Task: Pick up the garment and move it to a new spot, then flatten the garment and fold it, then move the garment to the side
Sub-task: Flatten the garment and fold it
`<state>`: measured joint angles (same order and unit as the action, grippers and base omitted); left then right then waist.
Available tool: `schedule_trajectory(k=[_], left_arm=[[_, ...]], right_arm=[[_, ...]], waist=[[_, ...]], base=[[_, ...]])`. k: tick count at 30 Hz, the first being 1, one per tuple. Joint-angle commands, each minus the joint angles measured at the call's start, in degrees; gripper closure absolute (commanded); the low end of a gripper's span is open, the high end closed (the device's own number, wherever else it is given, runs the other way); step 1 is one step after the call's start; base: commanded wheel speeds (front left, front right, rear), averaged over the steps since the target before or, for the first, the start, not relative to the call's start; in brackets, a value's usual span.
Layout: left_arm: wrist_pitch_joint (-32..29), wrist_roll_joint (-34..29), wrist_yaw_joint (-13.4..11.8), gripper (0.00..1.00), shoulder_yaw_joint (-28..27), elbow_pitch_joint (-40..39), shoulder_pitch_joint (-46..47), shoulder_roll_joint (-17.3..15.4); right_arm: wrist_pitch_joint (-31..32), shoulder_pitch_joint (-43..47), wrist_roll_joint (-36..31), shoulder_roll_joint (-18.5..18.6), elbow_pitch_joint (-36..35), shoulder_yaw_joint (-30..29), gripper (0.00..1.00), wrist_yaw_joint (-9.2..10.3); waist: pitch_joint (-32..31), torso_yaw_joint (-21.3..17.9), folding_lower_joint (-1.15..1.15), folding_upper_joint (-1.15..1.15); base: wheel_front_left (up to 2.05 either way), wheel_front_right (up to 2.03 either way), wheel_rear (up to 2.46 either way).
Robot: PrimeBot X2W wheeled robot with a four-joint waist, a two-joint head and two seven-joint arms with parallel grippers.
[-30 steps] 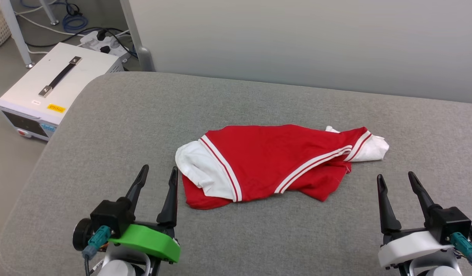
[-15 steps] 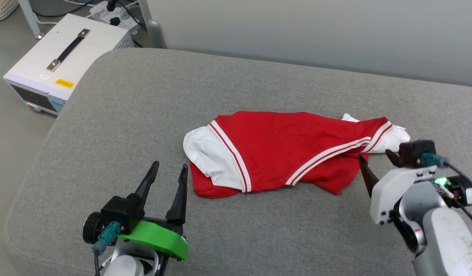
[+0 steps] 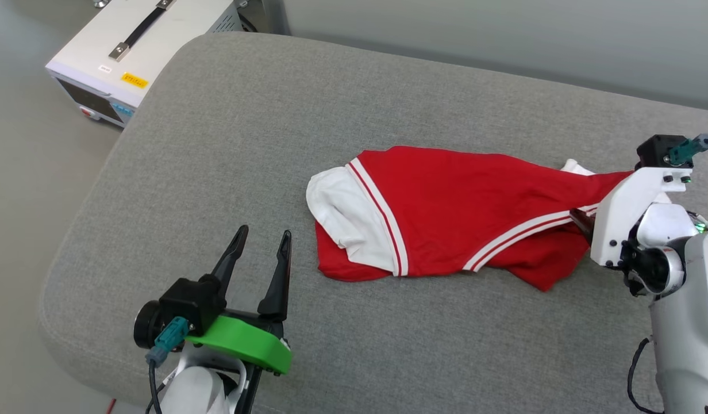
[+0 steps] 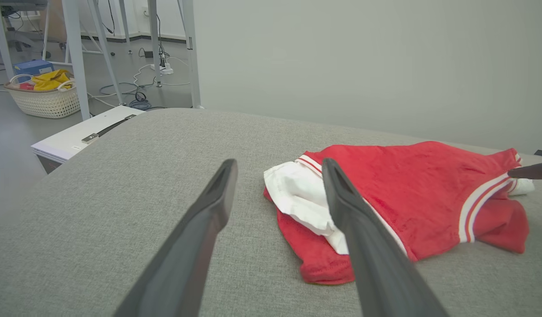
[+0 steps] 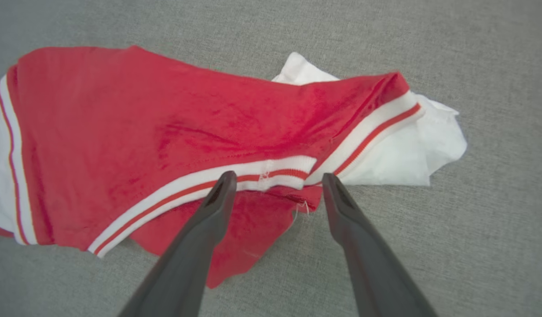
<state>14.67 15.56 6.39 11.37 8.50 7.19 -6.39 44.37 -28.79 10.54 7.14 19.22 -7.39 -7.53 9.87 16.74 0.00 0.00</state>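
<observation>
The garment (image 3: 457, 213), red with white panels and striped trim, lies crumpled on the grey padded surface (image 3: 216, 144). My left gripper (image 3: 265, 231) stands open near the front edge, short of the garment's white left end and apart from it; in the left wrist view the left gripper (image 4: 278, 162) has the garment (image 4: 411, 193) just beyond its right finger. My right gripper (image 5: 278, 176) points down over the garment's right end, open, its fingers on either side of the striped trim (image 5: 262, 174). Whether they touch the cloth I cannot tell. Its white wrist (image 3: 630, 213) covers that end in the head view.
A white equipment box (image 3: 141, 46) with a black handle stands on the floor past the surface's far left corner. A pale wall runs behind. Farther left, a woven basket (image 4: 44, 94) with yellow cloth, table legs and cables sit on the floor.
The head camera has swung down and to the left. My right arm has come down and turned over, bringing its open gripper above the garment's right end. The left gripper and garment have stayed put.
</observation>
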Motion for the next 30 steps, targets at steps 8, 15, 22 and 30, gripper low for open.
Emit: schedule_trajectory(k=[8, 15, 22, 30], left_arm=[[0.32, -1.03, 0.80, 0.00, -0.47, 0.32, 1.98, 1.59], [0.32, -1.47, 0.99, 0.00, -1.14, 0.74, 2.16, 2.07], [0.33, -1.89, 1.06, 0.00, -1.55, 1.08, 1.96, 2.32], [0.33, -2.34, 1.08, 0.00, -2.09, 1.47, 0.27, 2.41]], right_arm=[[2.49, -4.05, -2.65, -1.31, 3.40, -3.62, 0.00, 0.04], [-0.99, -5.01, -3.86, -1.99, 5.63, -4.01, 1.00, 0.04], [-4.92, -4.75, -2.43, -1.65, 6.66, -3.02, 1.00, 0.04], [-6.87, 0.19, 1.74, -0.71, 1.60, -0.72, 1.00, 0.04]], waist=[[2.92, 2.99, 0.00, 0.00], [2.58, 2.73, 0.00, 0.00], [0.52, 1.82, 0.00, 0.00], [-3.54, 0.31, 0.00, 0.00]], base=[[0.00, 0.00, 0.00], [0.00, 0.00, 0.00], [0.00, 0.00, 0.00], [0.00, 0.00, 0.00]])
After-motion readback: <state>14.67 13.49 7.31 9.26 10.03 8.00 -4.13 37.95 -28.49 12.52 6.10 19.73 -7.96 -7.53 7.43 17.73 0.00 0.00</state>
